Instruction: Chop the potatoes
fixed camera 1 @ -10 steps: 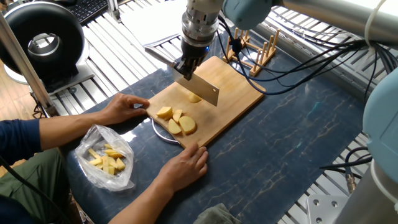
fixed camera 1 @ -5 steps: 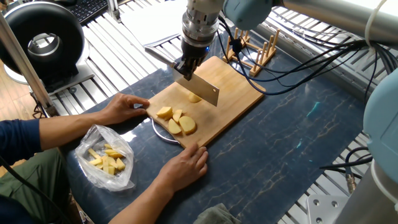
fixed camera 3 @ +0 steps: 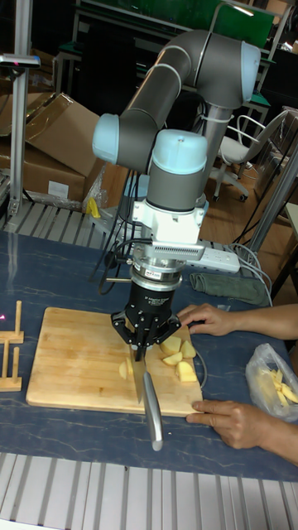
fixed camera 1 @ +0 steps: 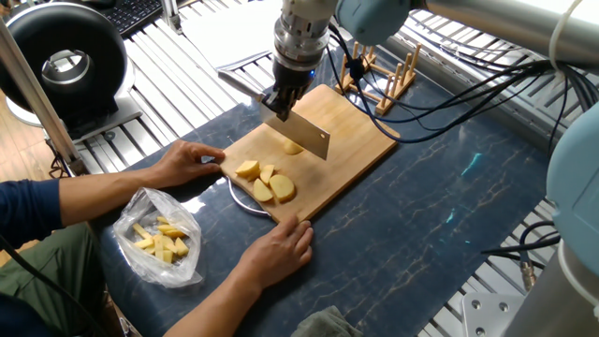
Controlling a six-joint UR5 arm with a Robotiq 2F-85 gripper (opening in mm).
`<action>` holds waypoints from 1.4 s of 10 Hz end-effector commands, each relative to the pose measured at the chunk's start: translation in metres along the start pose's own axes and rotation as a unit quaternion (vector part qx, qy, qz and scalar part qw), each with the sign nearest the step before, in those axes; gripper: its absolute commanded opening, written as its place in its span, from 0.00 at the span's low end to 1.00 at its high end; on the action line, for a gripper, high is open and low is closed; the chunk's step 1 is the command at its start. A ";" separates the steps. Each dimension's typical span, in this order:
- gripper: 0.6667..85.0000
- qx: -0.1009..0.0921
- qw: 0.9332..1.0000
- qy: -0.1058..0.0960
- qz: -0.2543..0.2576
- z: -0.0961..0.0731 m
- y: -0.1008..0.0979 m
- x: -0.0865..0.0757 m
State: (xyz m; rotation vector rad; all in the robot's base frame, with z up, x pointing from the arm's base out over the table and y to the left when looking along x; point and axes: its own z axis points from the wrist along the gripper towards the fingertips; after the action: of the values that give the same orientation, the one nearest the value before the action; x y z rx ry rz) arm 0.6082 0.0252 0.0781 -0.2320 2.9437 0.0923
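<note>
Two camera views show us a dark blue marbled tabletop (fixed camera 1: pixel 440 215) with a light wooden rectangular cutting board (fixed camera 1: pixel 356 150) (fixed camera 3: pixel 74 356) lying on it. Our grey and pale blue robot arm (fixed camera 3: pixel 178 108) reaches down over the board, and its black two-finger gripper (fixed camera 1: pixel 281 101) (fixed camera 3: pixel 146 344) is clamped on the broad rectangular blade of a steel cleaver, near the handle. The blade hangs edge-down above the middle of the board.

We see the pale yellow peeled potato pieces (fixed camera 1: pixel 265 182) (fixed camera 3: pixel 178 352) in a small cluster of rounded chunks on the end of the board nearest the person. One more pale yellow potato chunk (fixed camera 1: pixel 293 147) (fixed camera 3: pixel 124 370) sits alone just beside the blade; whether the blade touches it we cannot tell.

A person's bare left hand (fixed camera 1: pixel 279 251) (fixed camera 3: pixel 236 418) rests on the table, touching the near edge of the board, and their right hand (fixed camera 1: pixel 187 161) (fixed camera 3: pixel 207 318) presses against the other corner of that edge. A round metal rim (fixed camera 1: pixel 241 200) shows under the board's corner. Near the person, a crumpled clear plastic bag (fixed camera 1: pixel 161 236) (fixed camera 3: pixel 273 383) holds thin yellow sticks. A small wooden slatted rack (fixed camera 1: pixel 379 77) (fixed camera 3: pixel 10 352) stands beyond the board's other end, and a round black fan-like device (fixed camera 1: pixel 64 61) sits well apart at the table's corner.
</note>
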 end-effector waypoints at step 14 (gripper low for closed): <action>0.00 -0.001 1.000 -0.005 -0.008 -0.010 -0.005 0.016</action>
State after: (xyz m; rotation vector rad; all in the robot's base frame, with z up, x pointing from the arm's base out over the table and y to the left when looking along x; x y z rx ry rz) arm 0.5965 0.0168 0.0710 -0.2674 2.9144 0.0785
